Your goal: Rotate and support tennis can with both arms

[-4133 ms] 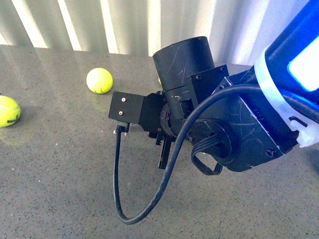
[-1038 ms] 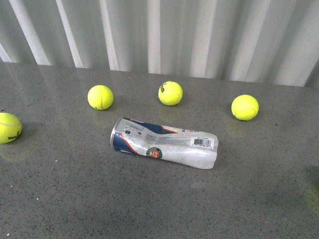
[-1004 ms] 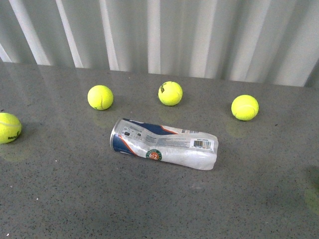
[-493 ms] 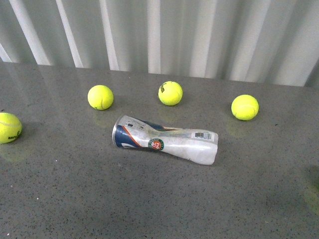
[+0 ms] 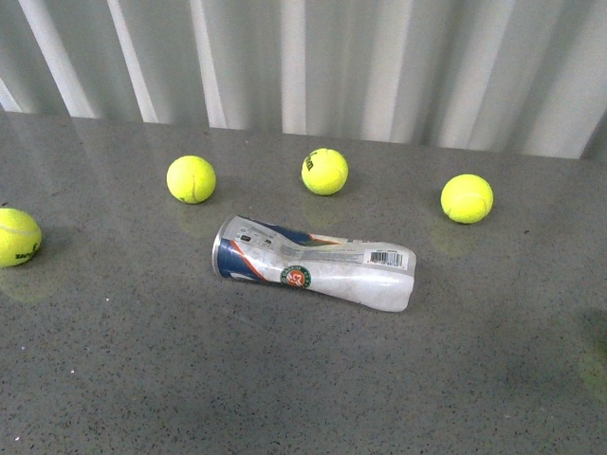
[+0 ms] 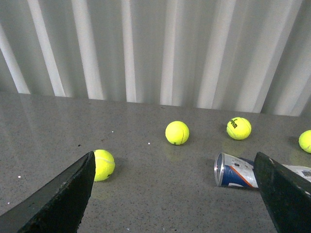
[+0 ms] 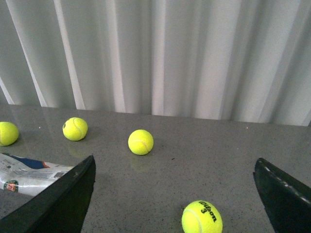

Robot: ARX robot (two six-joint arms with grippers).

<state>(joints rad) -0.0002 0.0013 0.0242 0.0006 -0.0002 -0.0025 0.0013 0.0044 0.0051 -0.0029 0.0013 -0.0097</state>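
On the grey table (image 5: 285, 398), the tennis can (image 5: 313, 263) lay on its side, ungripped.
Front view: its silver rim pointed left, with three tennis balls (image 5: 324, 172) beyond it. Left wrist view: I saw the left gripper (image 6: 175, 194) spread wide, holding nothing. Right wrist view: the right gripper (image 7: 172, 199) was equally wide, empty.

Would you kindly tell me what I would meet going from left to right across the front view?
Left-edge ball → second ball → tennis can → right-hand ball. The ball behind the can is left out, since it sits within the can's span.
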